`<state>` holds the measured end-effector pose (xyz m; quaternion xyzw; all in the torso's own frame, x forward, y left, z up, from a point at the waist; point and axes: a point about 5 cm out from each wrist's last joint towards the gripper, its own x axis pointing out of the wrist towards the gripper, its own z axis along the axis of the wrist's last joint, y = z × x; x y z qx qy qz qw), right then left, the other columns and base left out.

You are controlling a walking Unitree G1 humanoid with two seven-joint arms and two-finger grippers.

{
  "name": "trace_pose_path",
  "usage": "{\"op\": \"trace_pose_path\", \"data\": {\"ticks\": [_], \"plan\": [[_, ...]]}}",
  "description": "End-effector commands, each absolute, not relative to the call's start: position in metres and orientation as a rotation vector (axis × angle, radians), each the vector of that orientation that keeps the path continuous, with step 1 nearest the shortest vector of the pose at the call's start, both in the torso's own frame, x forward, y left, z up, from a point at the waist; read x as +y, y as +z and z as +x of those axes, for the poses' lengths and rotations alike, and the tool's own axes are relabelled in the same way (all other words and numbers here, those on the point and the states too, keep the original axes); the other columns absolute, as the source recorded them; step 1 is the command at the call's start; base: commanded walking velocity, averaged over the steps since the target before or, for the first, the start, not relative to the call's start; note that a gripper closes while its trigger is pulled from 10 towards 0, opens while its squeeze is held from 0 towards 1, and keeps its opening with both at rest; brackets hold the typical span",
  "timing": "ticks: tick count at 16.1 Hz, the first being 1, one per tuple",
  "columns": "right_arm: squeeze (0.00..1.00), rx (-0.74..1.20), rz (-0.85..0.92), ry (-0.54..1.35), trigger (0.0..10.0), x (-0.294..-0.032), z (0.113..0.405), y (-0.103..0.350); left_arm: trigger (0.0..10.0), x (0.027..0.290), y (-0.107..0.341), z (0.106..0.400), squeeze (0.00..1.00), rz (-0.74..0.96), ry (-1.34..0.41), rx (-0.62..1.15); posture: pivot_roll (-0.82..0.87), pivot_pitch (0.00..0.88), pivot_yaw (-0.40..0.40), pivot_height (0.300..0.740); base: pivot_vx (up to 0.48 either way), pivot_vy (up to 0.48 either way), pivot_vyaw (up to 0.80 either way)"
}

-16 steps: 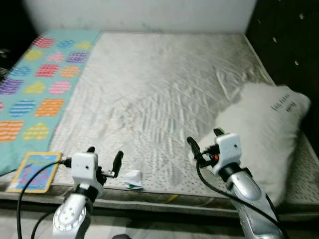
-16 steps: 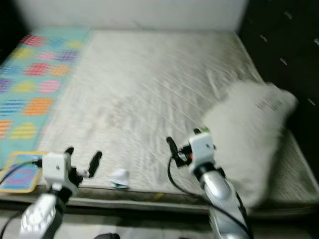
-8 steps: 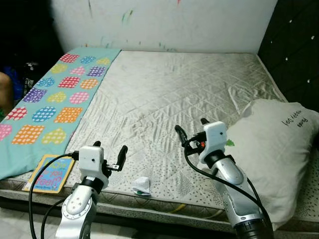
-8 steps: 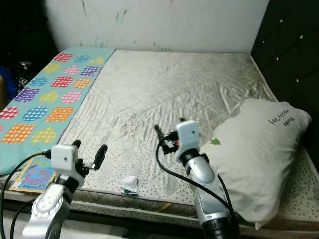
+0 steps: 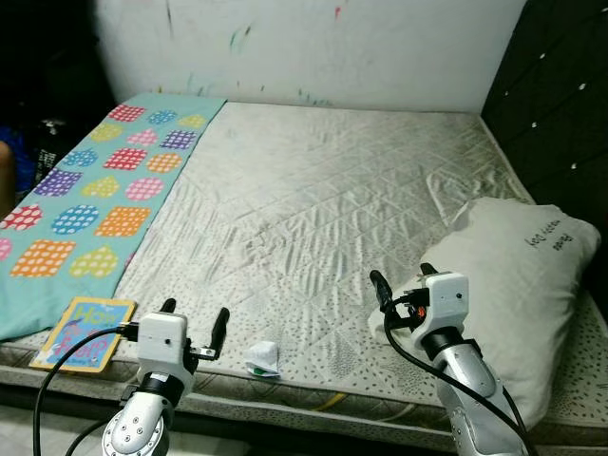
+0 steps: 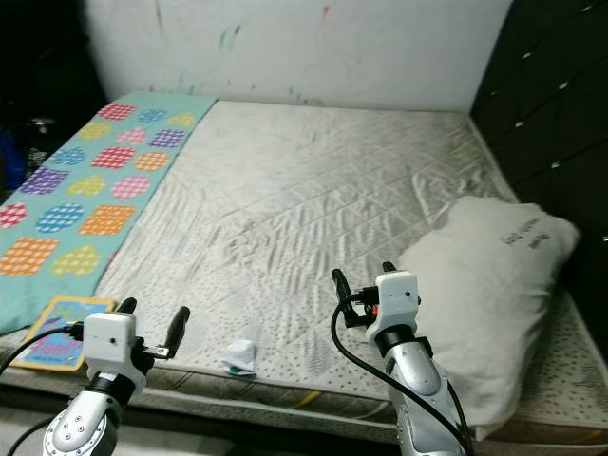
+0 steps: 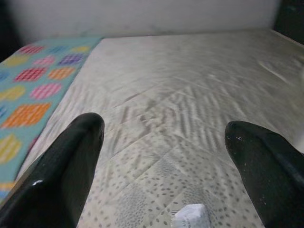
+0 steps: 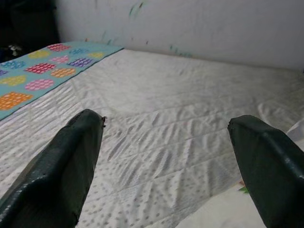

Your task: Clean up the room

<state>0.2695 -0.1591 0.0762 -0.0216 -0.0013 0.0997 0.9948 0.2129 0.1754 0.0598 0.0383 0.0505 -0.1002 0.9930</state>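
Bare, quilted off-white mattress takes up most of the left eye view, running back to a paint-flecked white wall, with a dark tufted headboard along the right edge. Compared with half a second ago the whole scene has slid a little and the arms sit lower in the frame; that reads as the head camera settling, not as things moving. The picture is sharp now, so the robot is probably steadied at the bed's edge and ready to pick something. A small crumpled white scrap of paper with a green mark lies at lower centre, near the mattress edge. The left gripper, at lower left, hangs just left of it with fingers spread and empty. The right gripper at lower right is likewise parted, holding nothing, close to a plump white fabric pillow with black lettering. A teal bedsheet with bright dotted patches lies flat along the left, and a flat, glossy picture book rests at lower left.

Right eye view: the same layout, nothing further.

Left wrist view: two smooth black fingers frame finely dotted, soft-wrinkled ticking; the paper scrap sits at the bottom edge between them, so it looks the likeliest first target.

Right wrist view: black fingers stand wide apart over rippled quilting, a pillow corner at lower right.
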Motion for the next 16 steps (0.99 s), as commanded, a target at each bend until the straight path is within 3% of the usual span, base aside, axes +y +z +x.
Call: {"op": "trace_pose_path", "data": {"ticks": [1, 5, 7, 10, 16], "plan": [[0.0, -0.05, -0.093, 0.199, 10.0, -0.157, 0.272, 0.084, 10.0, 0.175, 0.062, 0.212, 0.0, 0.078, -0.279, 0.105, 0.09, 0.0, 0.0, 0.74, 0.0, 0.0, 0.0], [0.0, -0.002, 0.098, 0.124, 10.0, -0.157, 0.261, 0.083, 10.0, 0.172, 0.062, 0.223, 0.0, -0.051, -0.137, 0.077, 0.06, 0.0, 0.015, 0.74, 0.0, 0.0, 0.0], [0.0, -0.011, 0.069, 0.142, 10.0, -0.155, 0.258, 0.084, 10.0, 0.165, 0.058, 0.218, 0.0, -0.078, -0.11, 0.082, 0.05, 0.0, 0.01, 0.74, 0.0, 0.0, 0.0], [0.0, 0.0, 0.06, 0.122, 10.0, -0.164, 0.264, 0.084, 10.0, 0.156, 0.055, 0.213, 0.0, -0.091, -0.133, 0.091, 0.06, 0.0, 0.006, 0.74, 0.0, 0.0, -0.69], [0.0, 0.011, 0.052, 0.158, 10.0, -0.154, 0.26, 0.083, 10.0, 0.161, 0.055, 0.216, 0.0, -0.094, -0.105, 0.092, 0.05, 0.0, 0.009, 0.74, 0.0, 0.359, -0.18]]}}
